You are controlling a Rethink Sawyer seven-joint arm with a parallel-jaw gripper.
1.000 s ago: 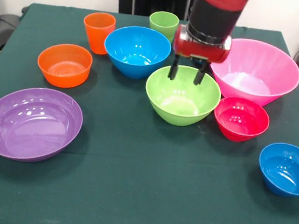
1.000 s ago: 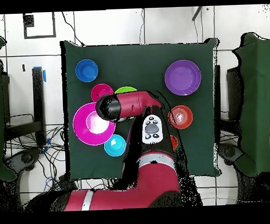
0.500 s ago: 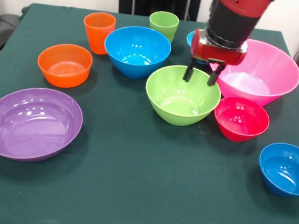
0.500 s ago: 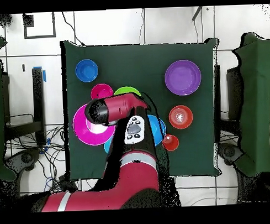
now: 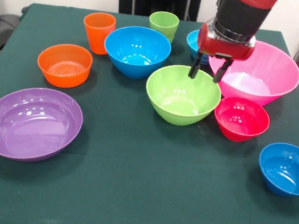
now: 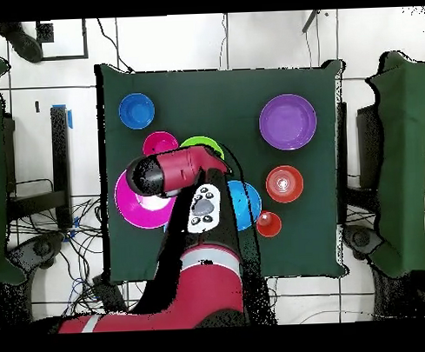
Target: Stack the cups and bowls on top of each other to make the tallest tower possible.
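Observation:
In the front view my gripper (image 5: 207, 72) hangs open and empty over the gap between the lime green bowl's (image 5: 182, 95) far right rim and the huge pink bowl's (image 5: 255, 69) left rim. A small blue bowl (image 5: 192, 40) peeks out behind it. The orange cup (image 5: 98, 32) and the light green cup (image 5: 163, 24) stand upright at the far side, with the large blue bowl (image 5: 137, 51) between them. Also on the table are the orange bowl (image 5: 64, 64), purple bowl (image 5: 30, 122), red bowl (image 5: 241, 119) and another small blue bowl (image 5: 287, 169). Nothing is stacked.
A dark green cloth (image 5: 140, 196) covers the table. In the overhead view the red arm (image 6: 196, 214) hides the gripper, part of the pink bowl (image 6: 130, 201) and part of the large blue bowl (image 6: 249, 203). Chairs stand at both table sides.
The gripper has moved right in the front view, from over the lime green bowl's far rim toward the pink bowl's rim, uncovering the small blue bowl behind it. It stays open.

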